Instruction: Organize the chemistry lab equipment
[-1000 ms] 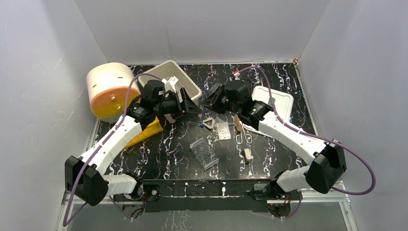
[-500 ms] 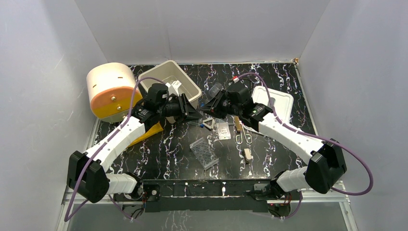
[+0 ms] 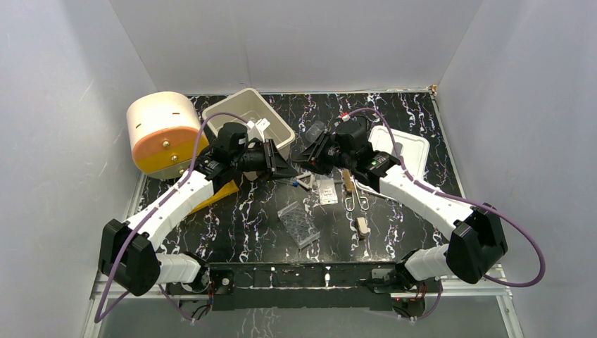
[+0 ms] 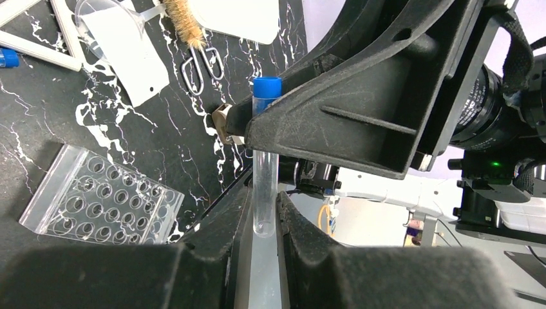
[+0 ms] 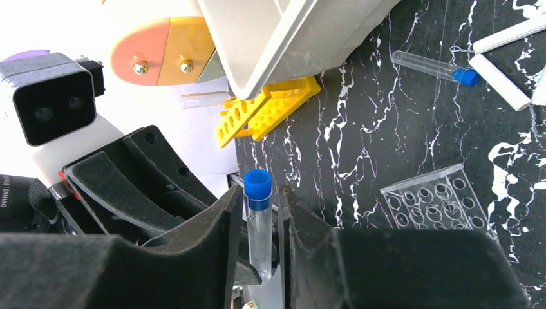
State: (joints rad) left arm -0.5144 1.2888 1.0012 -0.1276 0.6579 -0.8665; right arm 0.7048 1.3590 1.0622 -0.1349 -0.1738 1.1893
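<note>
A blue-capped test tube (image 4: 264, 161) hangs over the table, at twelve o'clock from the clear well tray (image 3: 298, 223). The left gripper (image 4: 264, 222) is clamped on its base. The right gripper (image 5: 261, 222) brackets its capped end, grip unclear. This is probably a handover toward the yellow tube rack (image 5: 270, 106), at nine o'clock.

Only one print can be read: small white letters, seemingly "DAMAO", on a black housing (image 5: 6, 193) at the left.

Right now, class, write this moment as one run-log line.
stage: mid-air handover | item: clear blue-capped test tube | left jaws: shut on tube's lower end | right jaws: around capped end, grip unclear
</note>
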